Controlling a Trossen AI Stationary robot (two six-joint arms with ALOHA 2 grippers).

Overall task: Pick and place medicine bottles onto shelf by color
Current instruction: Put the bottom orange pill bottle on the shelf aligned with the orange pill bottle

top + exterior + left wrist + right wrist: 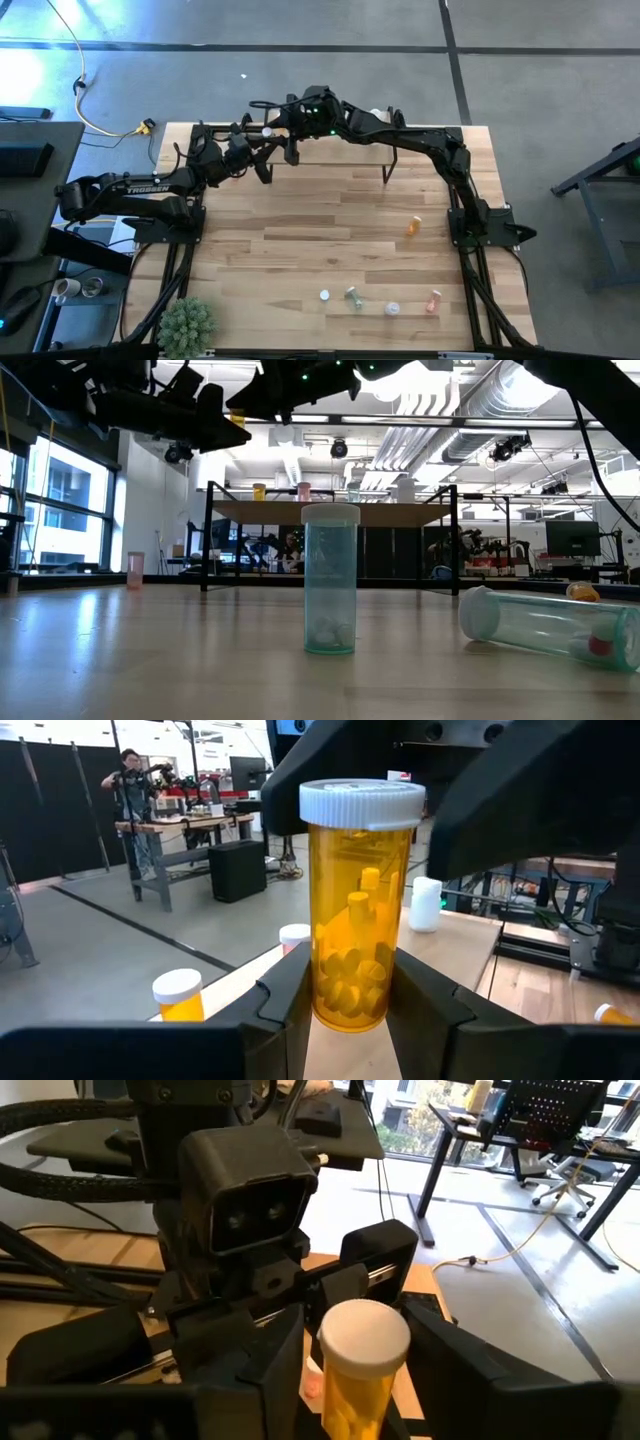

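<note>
In the left wrist view, the left gripper [345, 995] is squeezed tight on the lower part of a see-through orange pill bottle with a white cap [358, 910]. It holds the bottle upright in the air. The top is left free, likely so the other arm can take it. Below it is the small light-wood shelf on black legs [455, 940]. Another orange bottle with a white cap [180, 998] stands there, and a small white bottle [427, 903] stands farther along.

In the right wrist view, the right gripper [362, 1355] sits around the same bottle's white cap, facing the left arm's wrist. It may be touching the cap, but one cannot tell if it has a grip yet.

In the high view, both arms meet over the shelf's left end, at the far edge of the big wooden table [300, 230]. This looks like a hand-over, so the bottle can go beside its own color. An orange bottle [413, 226] lies near the table's right edge. Four more stand or lie in a row near the front edge. A green plant [187, 322] sits at the front left corner.

In the low view, a clear green bottle [330, 580] stands upright on the table. Another one [550, 625] lies on its side to the right of it. Both are waiting their turn.
</note>
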